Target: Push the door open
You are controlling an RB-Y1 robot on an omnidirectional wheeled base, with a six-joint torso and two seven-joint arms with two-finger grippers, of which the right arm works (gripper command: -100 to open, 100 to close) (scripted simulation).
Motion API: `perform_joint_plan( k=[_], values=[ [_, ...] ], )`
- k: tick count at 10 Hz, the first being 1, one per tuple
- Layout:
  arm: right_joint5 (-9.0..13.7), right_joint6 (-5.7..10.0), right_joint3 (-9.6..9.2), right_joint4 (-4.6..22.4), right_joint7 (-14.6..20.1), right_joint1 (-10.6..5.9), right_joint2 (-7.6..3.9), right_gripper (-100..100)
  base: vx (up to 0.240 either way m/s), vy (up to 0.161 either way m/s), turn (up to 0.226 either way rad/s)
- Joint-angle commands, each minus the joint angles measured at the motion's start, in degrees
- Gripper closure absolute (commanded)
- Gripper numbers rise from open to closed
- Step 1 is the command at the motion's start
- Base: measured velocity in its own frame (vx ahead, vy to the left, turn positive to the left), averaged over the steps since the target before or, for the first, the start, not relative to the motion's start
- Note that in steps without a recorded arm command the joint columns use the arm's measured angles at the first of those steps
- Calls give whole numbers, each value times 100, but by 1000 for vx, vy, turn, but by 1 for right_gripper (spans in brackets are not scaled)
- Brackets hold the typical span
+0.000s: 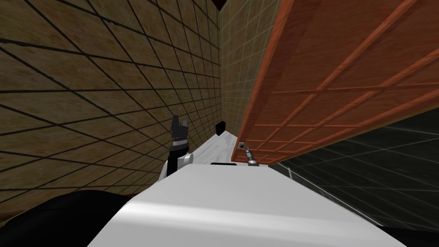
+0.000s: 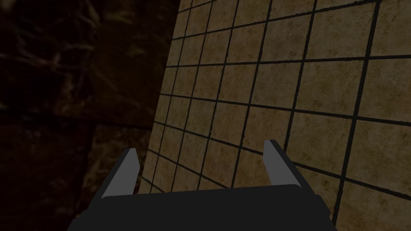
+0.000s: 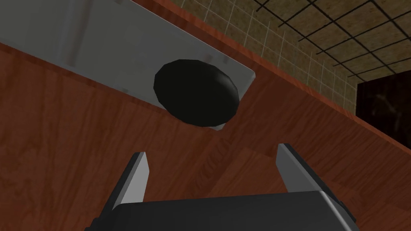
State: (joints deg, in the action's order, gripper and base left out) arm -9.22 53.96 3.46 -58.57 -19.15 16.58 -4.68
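Door (image 1: 343,64) of reddish-brown wood w/ raised strips forming rectangular panels takes up the upper right of the head view, running from near my chest toward the far corner. It stands on my right side. A tan tiled wall (image 1: 107,85) w/ dark grout lines covers my left side and the far end. Below the door's lower edge lies a dark gridded surface (image 1: 386,171). In the right wrist view, my right gripper (image 3: 212,150) faces the door's wood face close up. Its two light grey fingers are spread wide apart, holding nothing; can't tell if the tips touch the wood. Just beyond the fingers sits a round black knob (image 3: 196,93), mounted at the end of a flat light grey plate (image 3: 100,52) fixed to the door. Past the door's edge are more tan tiles. My left gripper (image 2: 200,145) stands upright beside the tiled wall, left of my chest in the head view. Its fingers are likewise spread and empty, pointing approx. where the tan tiles meet a dim dark brown surface (image 2: 60,100).
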Motion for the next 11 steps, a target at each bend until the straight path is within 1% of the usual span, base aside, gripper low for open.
perform_joint_plan(
  k=[1,2,3,5,6,8,9,10,11],
  values=[
    [139,-1,-73,16,264,-24,-3,-100,-29,-18,26],
    [258,-2,-134,32,426,-47,-6,-100,-44,-19,37],
    [258,-2,-134,32,469,-47,-6,-100,-29,-14,12],
    [530,-5,-275,69,839,-101,-9,-100,-38,-19,34],
    [530,-5,-275,69,913,-101,-9,-100,-33,-17,18],
    [817,-8,-423,109,1279,-159,-9,-100,-39,-20,41],
    [817,-8,-423,109,1369,-159,-9,-100,-42,-18,15],
    [970,-10,-503,130,1574,-189,-7,-100,-40,-21,27],
    [970,-10,-503,130,1602,-189,-7,-100,-30,-16,16]
  ],
)
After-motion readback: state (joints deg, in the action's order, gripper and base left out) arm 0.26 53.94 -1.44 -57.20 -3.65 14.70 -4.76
